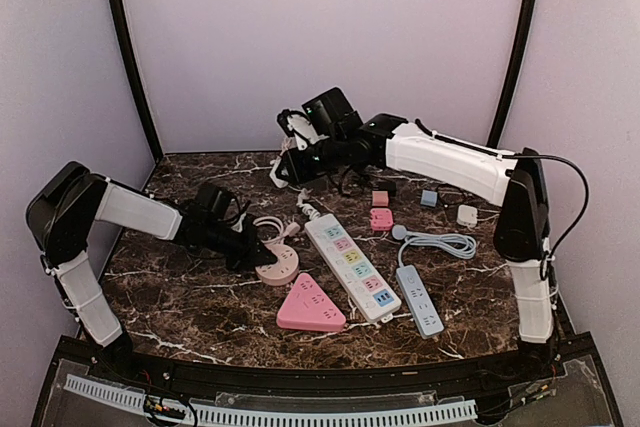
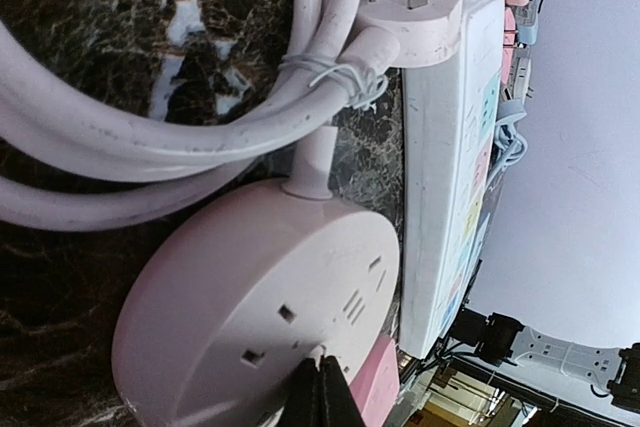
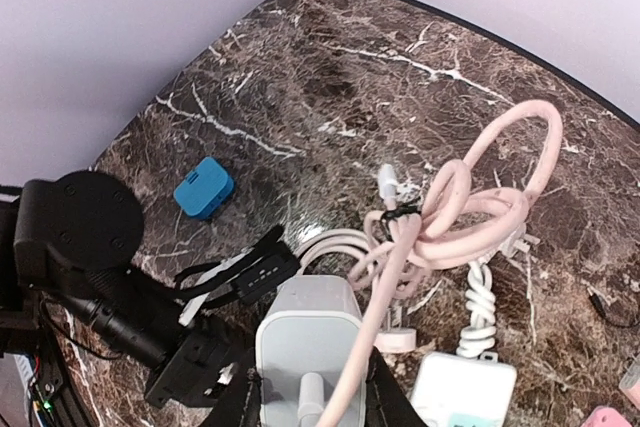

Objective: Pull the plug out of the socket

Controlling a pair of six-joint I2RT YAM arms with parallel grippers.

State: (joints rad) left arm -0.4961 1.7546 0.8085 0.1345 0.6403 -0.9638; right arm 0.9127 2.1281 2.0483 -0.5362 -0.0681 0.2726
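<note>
A round pink socket (image 1: pixel 281 267) lies left of centre on the marble table. My left gripper (image 1: pixel 258 250) is shut, and its tip (image 2: pixel 322 392) presses on the socket's top face (image 2: pixel 260 307). Near the back of the table my right gripper (image 1: pixel 300 144) is raised and shut on a white plug (image 1: pixel 296 129). In the right wrist view the plug (image 3: pixel 305 332) sits between the fingers of that gripper (image 3: pixel 312 397), well above the table and apart from any socket. A pink cable (image 3: pixel 470 207) runs from it to a tied bundle beside the gripper.
A long white power strip (image 1: pixel 350 267) lies beside the round socket, with a pink triangular strip (image 1: pixel 310 305) in front. A grey strip (image 1: pixel 420 299) with coiled cord lies right. Small pink (image 1: pixel 381 218), blue (image 1: pixel 429 198) and white (image 1: pixel 467 214) adapters sit behind.
</note>
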